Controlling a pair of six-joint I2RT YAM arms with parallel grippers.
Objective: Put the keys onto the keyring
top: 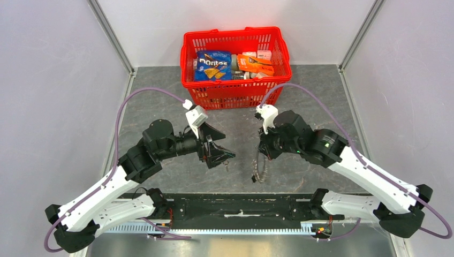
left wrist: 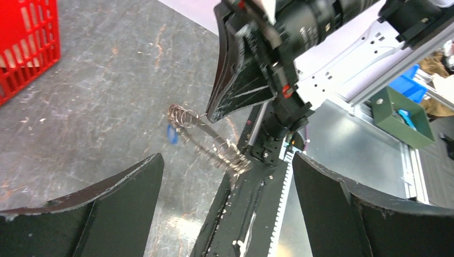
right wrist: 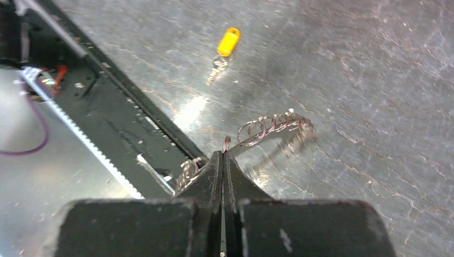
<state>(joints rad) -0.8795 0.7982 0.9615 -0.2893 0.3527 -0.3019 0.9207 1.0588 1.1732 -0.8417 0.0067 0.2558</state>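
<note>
My right gripper (right wrist: 223, 156) is pinched shut on the keyring (right wrist: 270, 127), my left gripper (left wrist: 227, 158) is spread and empty, and the yellow key (right wrist: 227, 43) lies flat beyond it, head away, nearer the left.

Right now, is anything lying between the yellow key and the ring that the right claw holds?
Nothing visible does. In the right wrist view only bare table separates the yellow key from the ring, which the shut right gripper pinches at its near end.
</note>
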